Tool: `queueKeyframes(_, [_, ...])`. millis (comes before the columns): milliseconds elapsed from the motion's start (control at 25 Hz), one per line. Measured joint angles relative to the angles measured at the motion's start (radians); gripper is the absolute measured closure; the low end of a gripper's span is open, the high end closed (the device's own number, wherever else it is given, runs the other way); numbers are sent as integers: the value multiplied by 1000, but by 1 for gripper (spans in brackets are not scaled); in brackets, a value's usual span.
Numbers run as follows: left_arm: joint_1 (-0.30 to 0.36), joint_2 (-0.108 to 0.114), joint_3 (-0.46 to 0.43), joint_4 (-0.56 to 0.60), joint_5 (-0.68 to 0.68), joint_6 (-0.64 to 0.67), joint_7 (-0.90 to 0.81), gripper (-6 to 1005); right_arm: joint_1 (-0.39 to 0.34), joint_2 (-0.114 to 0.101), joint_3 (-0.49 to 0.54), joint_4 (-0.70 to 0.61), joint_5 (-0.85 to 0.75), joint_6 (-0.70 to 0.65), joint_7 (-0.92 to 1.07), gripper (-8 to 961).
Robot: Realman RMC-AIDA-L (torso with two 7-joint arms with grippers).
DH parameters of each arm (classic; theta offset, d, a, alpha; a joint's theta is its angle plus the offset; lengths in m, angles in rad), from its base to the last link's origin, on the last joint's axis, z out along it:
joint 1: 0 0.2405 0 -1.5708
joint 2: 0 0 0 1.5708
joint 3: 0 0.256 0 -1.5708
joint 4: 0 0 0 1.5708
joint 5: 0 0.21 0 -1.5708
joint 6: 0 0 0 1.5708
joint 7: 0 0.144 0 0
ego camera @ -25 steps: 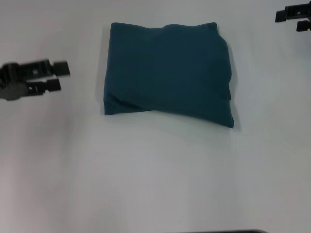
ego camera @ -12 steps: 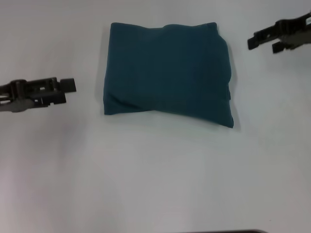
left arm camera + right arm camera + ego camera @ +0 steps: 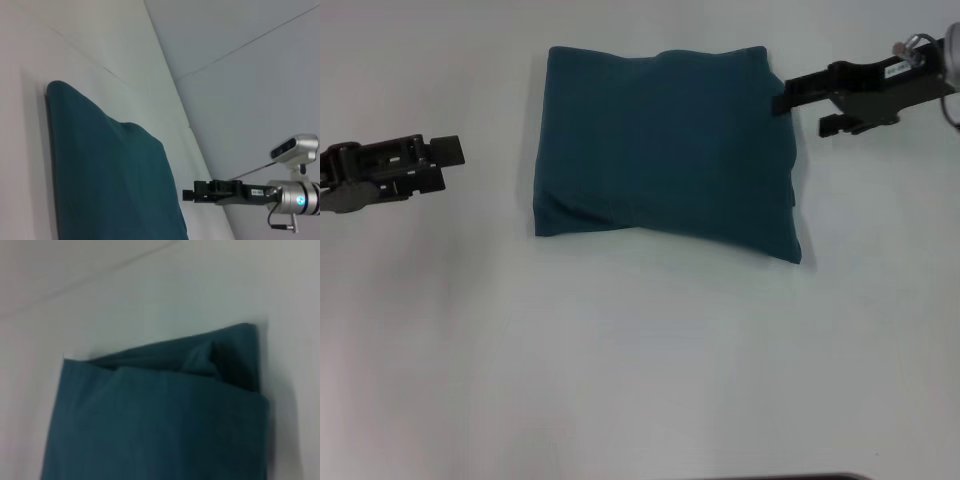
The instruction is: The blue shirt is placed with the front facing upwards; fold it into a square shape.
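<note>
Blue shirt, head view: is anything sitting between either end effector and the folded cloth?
Nothing visible. The right end effector is already at the blue shirt's far right corner. The left end effector is off to the shirt's left with only bare white table between them.

plain white table [image 3: 640,380], pale wall [image 3: 260,65] behind, faint seam lines

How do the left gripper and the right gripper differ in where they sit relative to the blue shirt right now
The right gripper has its fingertips at the blue shirt's right edge near the far corner; the left gripper sits well clear of the left edge. The right gripper is farther from the robot than the left. Both point inward toward the shirt.
</note>
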Motion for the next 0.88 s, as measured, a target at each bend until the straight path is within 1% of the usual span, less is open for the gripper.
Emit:
queueKeyframes(320, [-9, -6, 0, 1, -9, -16, 4, 63, -19, 10, 1, 53, 32, 89, 0, 41])
queueKeyframes(560, [-27, -15, 5, 1, -9, -22, 4, 62, -46, 29, 8, 64, 104, 149, -22, 42])
queueKeyframes(640, [-32, -18, 6, 1, -9, -22, 4, 62, -48, 33, 5, 68, 109, 163, -24, 42])
queueKeyframes(880, [-36, -19, 1, 1, -9, -22, 4, 63, -45, 29, 9, 117, 114, 192, -18, 44])
